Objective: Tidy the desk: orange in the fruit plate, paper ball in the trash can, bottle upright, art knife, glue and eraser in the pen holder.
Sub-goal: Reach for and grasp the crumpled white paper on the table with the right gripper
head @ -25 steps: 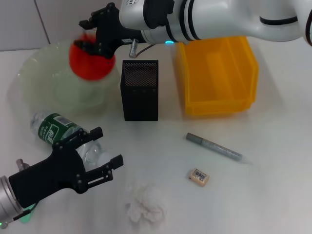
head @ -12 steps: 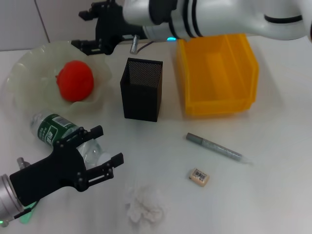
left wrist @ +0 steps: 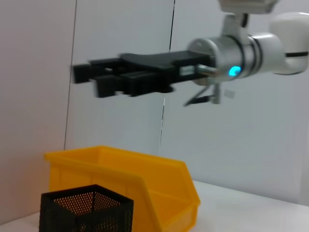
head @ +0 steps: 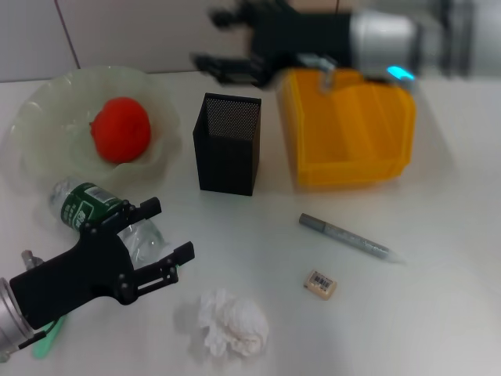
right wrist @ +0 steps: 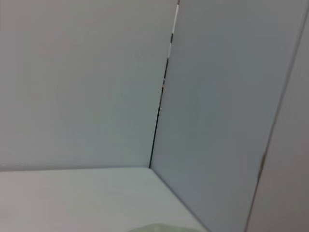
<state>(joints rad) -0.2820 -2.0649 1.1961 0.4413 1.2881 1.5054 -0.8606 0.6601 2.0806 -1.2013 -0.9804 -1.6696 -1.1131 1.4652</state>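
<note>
The orange [head: 120, 129] rests in the pale-green fruit plate [head: 47, 102] at the back left. My right gripper [head: 210, 37] hangs open and empty above the table's back, behind the black mesh pen holder [head: 227, 145]; the left wrist view shows that gripper [left wrist: 91, 77] over the yellow trash can [left wrist: 120, 174]. The bottle [head: 98, 211] lies on its side under my open left gripper [head: 170, 229]. The paper ball [head: 231, 323] sits at the front. A grey art knife [head: 348, 237] and the eraser [head: 320, 283] lie right of centre. No glue is visible.
The yellow trash can [head: 348, 129] stands right of the pen holder [left wrist: 87, 210]. A small green object [head: 47, 341] pokes out beneath my left arm at the front left corner. A white wall backs the table.
My right gripper let go of the orange, which now lies in the fruit plate. That arm swung right, away from the plate. The left gripper has barely shifted.
</note>
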